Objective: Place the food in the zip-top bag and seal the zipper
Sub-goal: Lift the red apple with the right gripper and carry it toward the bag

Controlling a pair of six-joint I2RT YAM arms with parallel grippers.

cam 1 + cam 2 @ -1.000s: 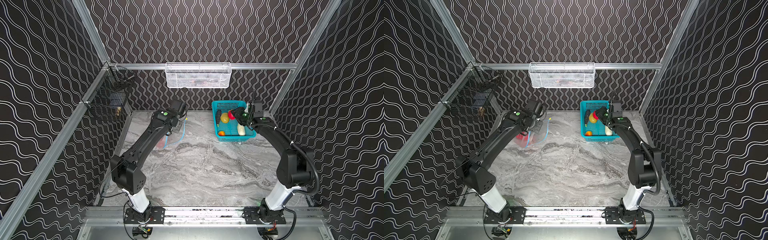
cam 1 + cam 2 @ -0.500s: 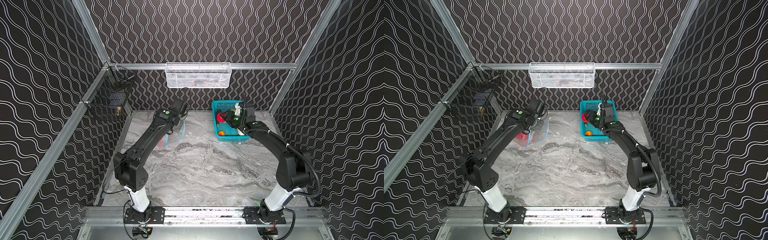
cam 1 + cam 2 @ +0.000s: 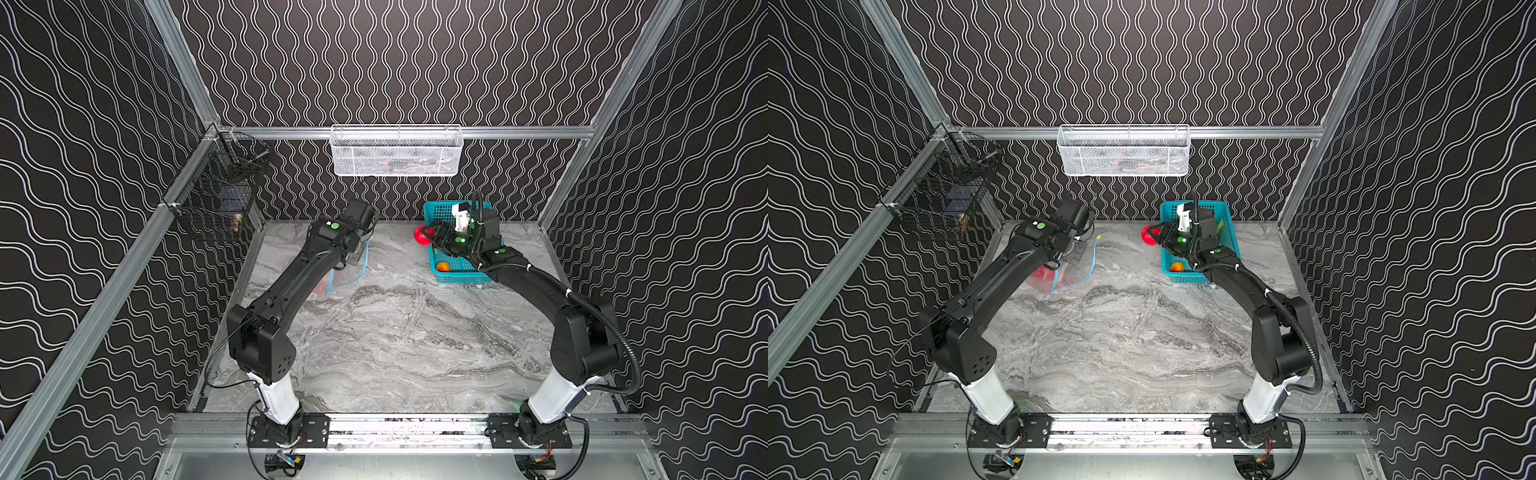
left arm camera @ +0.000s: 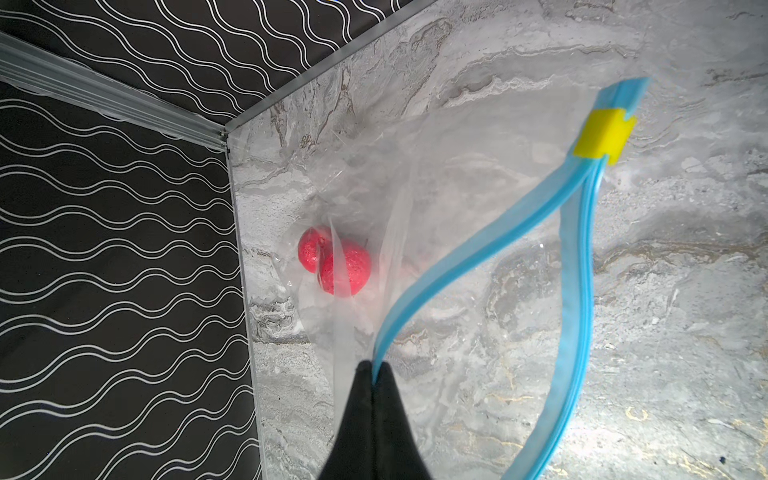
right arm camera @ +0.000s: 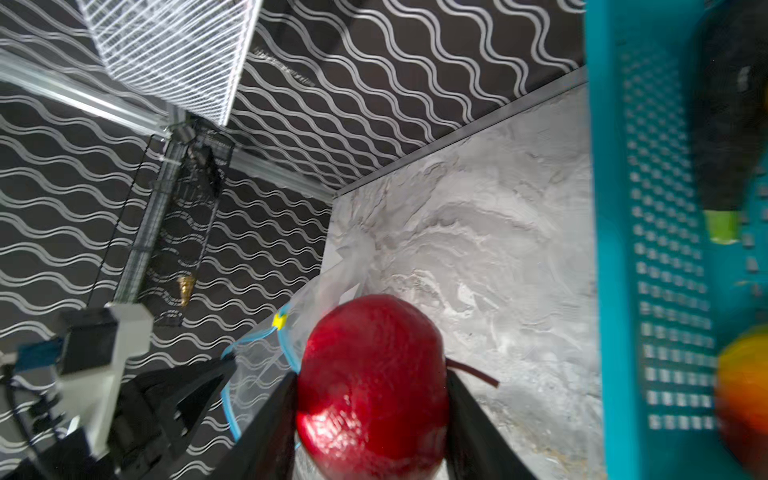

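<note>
At the back left of the worktop [image 3: 395, 332], the zip-top bag [image 4: 436, 166] is resting with its mouth gaping, two red apples [image 4: 336, 259] sitting inside. The left gripper [image 4: 375, 374] is pinching the blue zipper [image 4: 465, 253] tight, away from the yellow slider [image 4: 604, 135]. The teal basket [image 5: 615, 208] is holding a dark eggplant [image 5: 731, 124] and an orange-yellow piece [image 5: 744, 386]. The right gripper [image 5: 370, 377], reaching just past the basket's rim, is clasping a third apple [image 5: 370, 340] over bare worktop, well apart from the bag.
</note>
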